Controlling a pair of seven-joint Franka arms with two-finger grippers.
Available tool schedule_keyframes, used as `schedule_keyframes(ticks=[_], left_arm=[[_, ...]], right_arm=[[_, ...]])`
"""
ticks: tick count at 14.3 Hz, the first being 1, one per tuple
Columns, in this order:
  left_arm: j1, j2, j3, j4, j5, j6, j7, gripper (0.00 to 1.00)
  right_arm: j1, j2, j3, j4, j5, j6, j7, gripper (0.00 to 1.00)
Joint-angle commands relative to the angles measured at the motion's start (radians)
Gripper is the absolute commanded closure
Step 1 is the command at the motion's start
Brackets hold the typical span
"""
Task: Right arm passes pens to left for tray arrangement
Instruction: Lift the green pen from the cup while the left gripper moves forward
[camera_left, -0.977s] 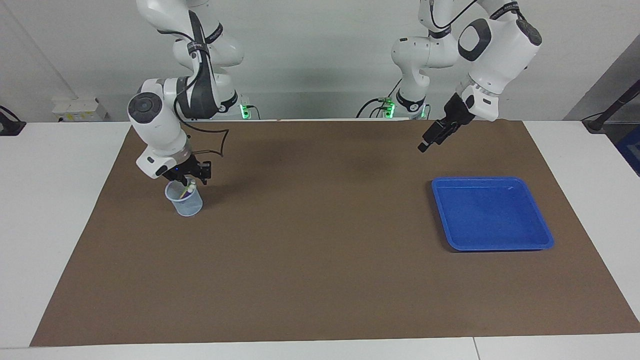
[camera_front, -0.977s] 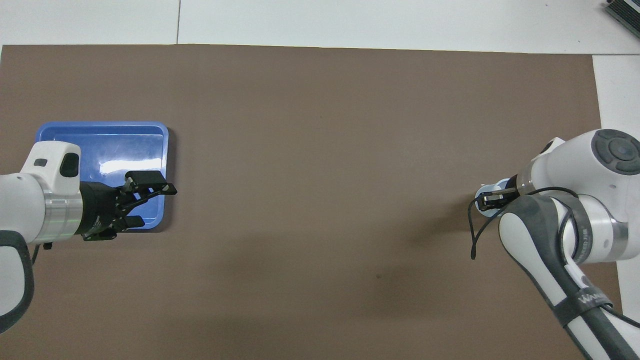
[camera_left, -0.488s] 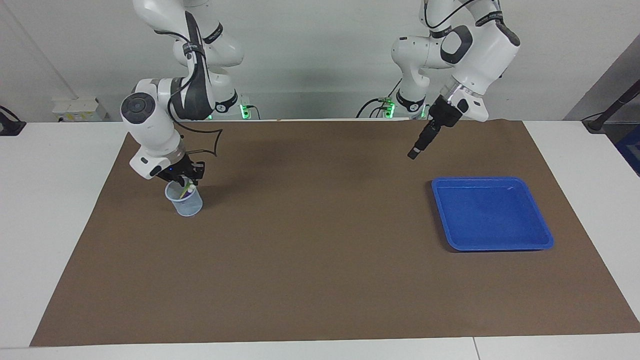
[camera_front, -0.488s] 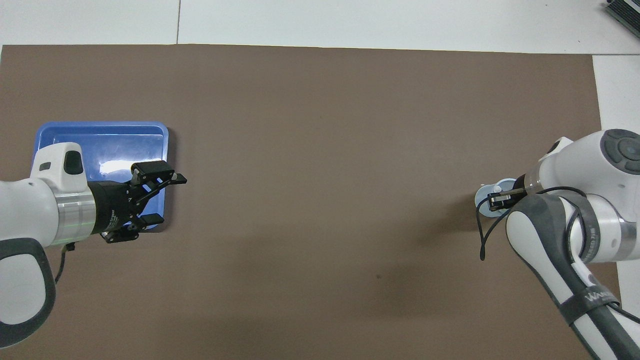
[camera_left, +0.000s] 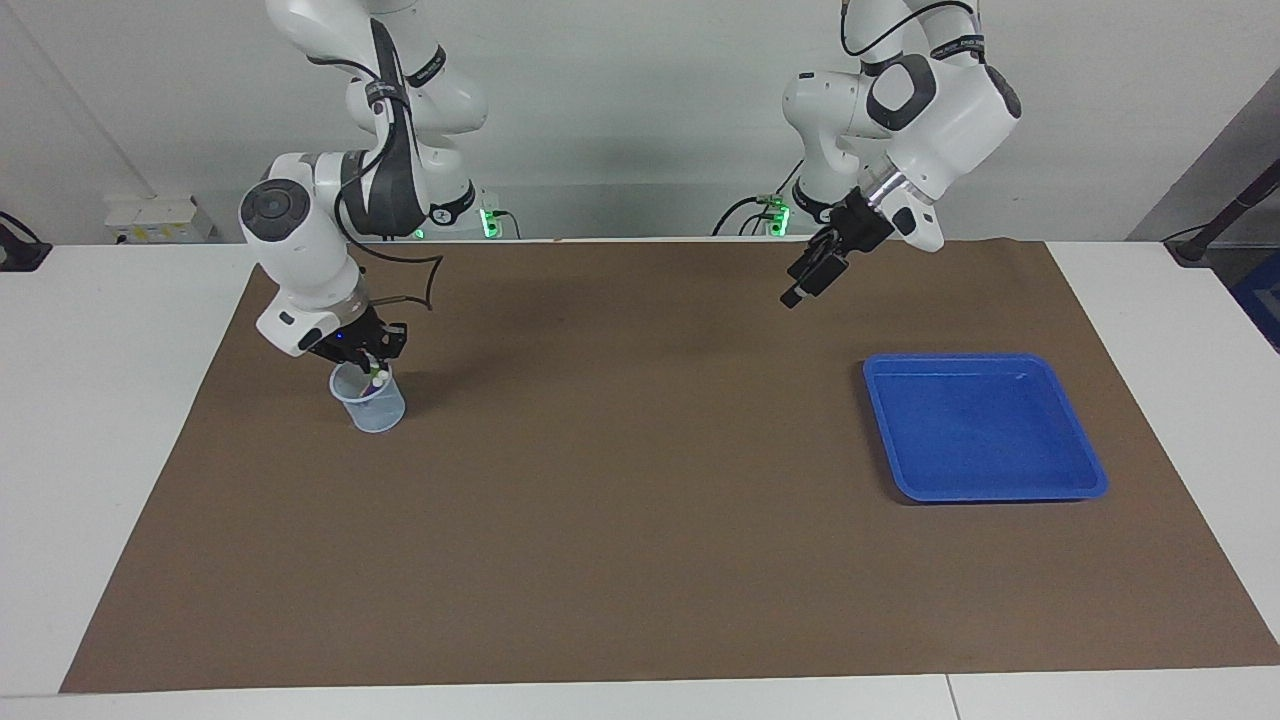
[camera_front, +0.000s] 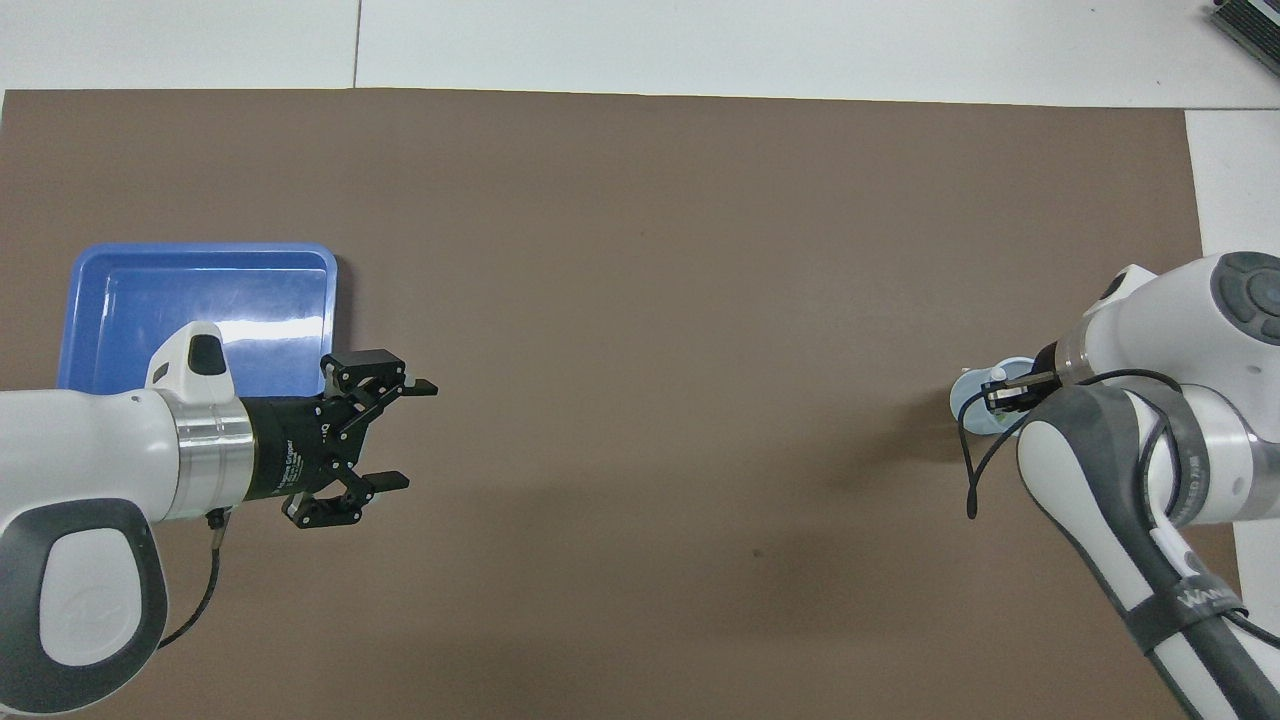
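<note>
The left pincer (camera_front: 398, 428), spread and empty, has swung off the tray (camera_front: 120, 300) toward mid-worktop, ready to receive; the right pincer (camera_left: 377, 361), grip unclear, dips among pens (camera_left: 378, 377) in the cup (camera_left: 370, 405)

- Pens (camera_left: 377, 378): stand tilted in a small translucent cup (camera_left: 369, 402) at the right arm's end of the bench, pale ends up; colours are hard to tell.
- Tray (camera_left: 985, 427): shallow, bright blue, rounded corners, flat on the brown mat toward the left arm's end.
</note>
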Motion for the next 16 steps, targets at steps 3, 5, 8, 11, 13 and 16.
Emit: schedule_keyframes(ticks=[3, 5, 8, 11, 13, 16], left_arm=[[-0.004, -0.043, 0.007, -0.03, -0.071, -0.029, -0.006, 0.02], [-0.004, -0.043, 0.007, -0.032, -0.073, -0.021, 0.008, 0.0], [0.002, -0.043, 0.009, -0.035, -0.073, -0.021, 0.149, 0.0], [0.011, -0.043, 0.007, -0.049, -0.074, -0.024, 0.211, 0.0], [0.011, -0.043, 0.009, -0.049, -0.103, -0.023, 0.211, 0.0], [0.042, -0.04, 0.007, -0.049, -0.165, -0.013, 0.208, 0.0]], right_arm=[[0.0, 0.006, 0.005, 0.045, -0.004, -0.077, -0.049, 0.98], [0.003, 0.004, 0.003, 0.1, -0.004, -0.129, -0.14, 1.0], [0.003, -0.002, 0.005, 0.183, -0.004, -0.208, -0.286, 1.0], [0.009, -0.007, 0.008, 0.277, -0.002, -0.301, -0.333, 1.0], [0.009, -0.006, 0.034, 0.335, 0.013, -0.358, -0.333, 1.0], [0.007, -0.006, 0.074, 0.4, 0.063, -0.403, -0.32, 1.0]])
